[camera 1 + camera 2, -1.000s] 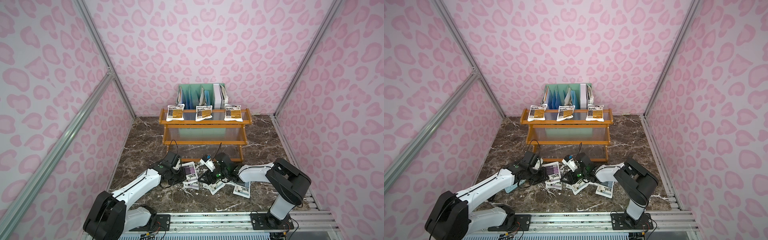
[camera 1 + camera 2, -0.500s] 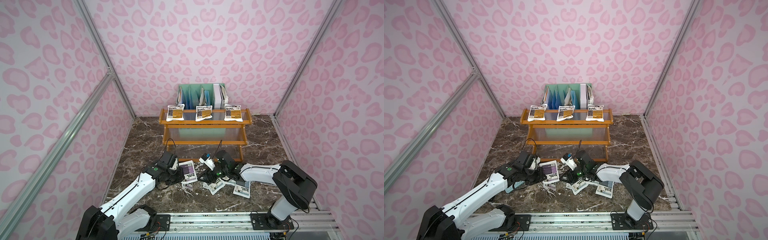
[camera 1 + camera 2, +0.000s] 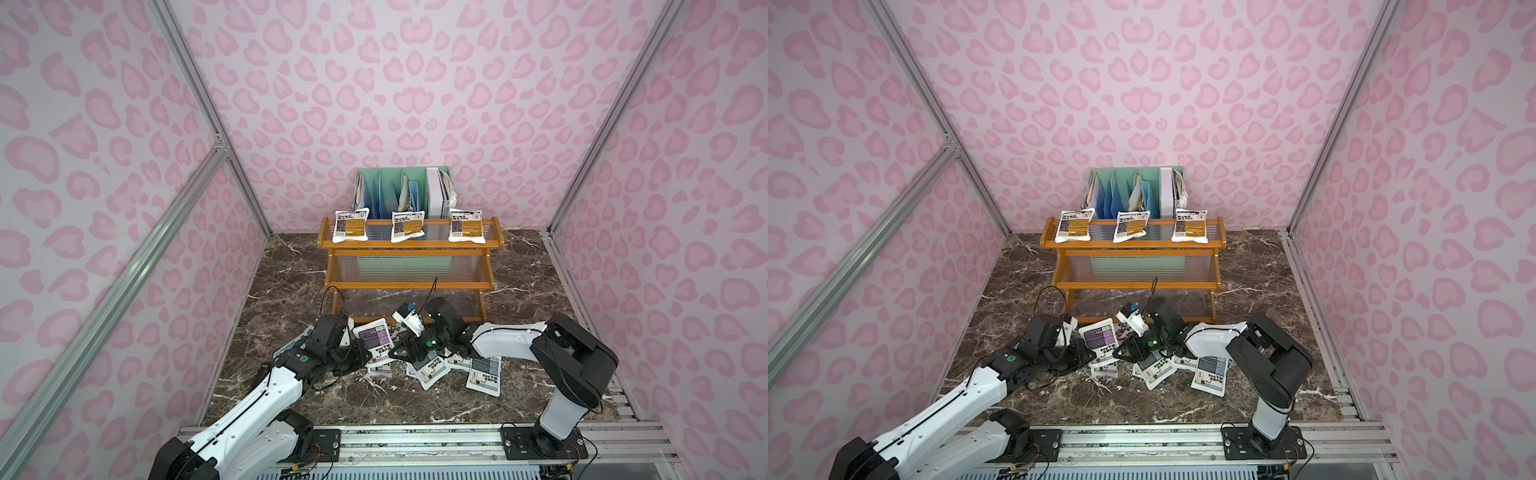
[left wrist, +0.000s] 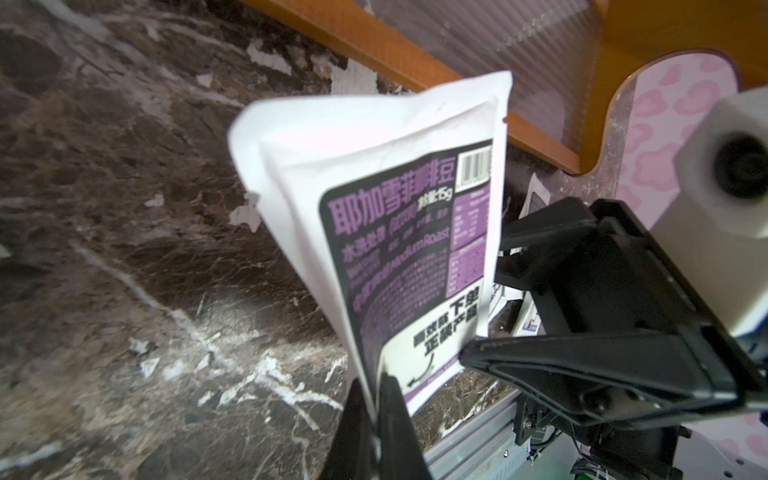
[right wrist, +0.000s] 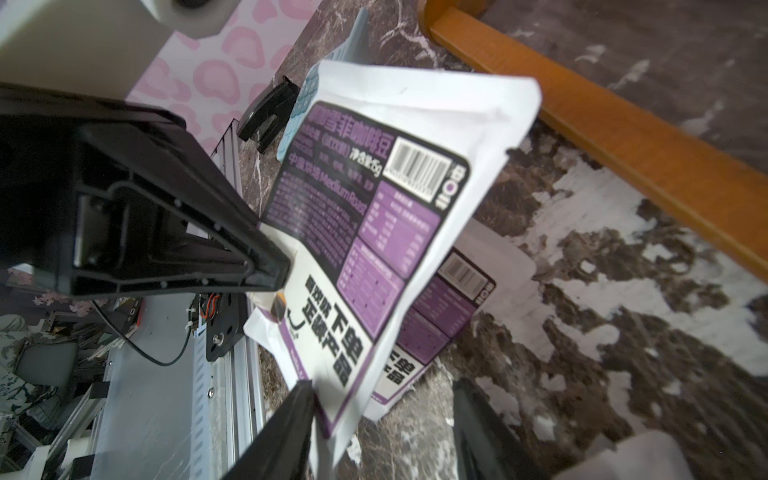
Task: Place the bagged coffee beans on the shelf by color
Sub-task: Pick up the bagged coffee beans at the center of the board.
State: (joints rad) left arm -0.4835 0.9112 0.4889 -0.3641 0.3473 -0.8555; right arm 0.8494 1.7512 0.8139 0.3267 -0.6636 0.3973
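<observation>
Low in front of the shelf point(image 3: 409, 285), the right gripper point(image 3: 402, 354) has just spread its jaws to take the purple pouch point(image 3: 375, 344). Only the left gripper point(image 4: 376, 415) stays pinched on the pouch's near short edge. The handover is still to come, and the right arm can probably carry it to a free tier, since three orange pouches point(image 3: 407, 225) fill the top. Its long axis runs from the pinch up toward the shelf, barcode end leading, printed face upward.

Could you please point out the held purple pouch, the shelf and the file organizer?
purple pouch point(image 3: 375, 338): top view, label.
shelf point(image 3: 409, 252): top view, upper front rail.
file organizer point(image 3: 384, 178): top view, green divider.
</observation>
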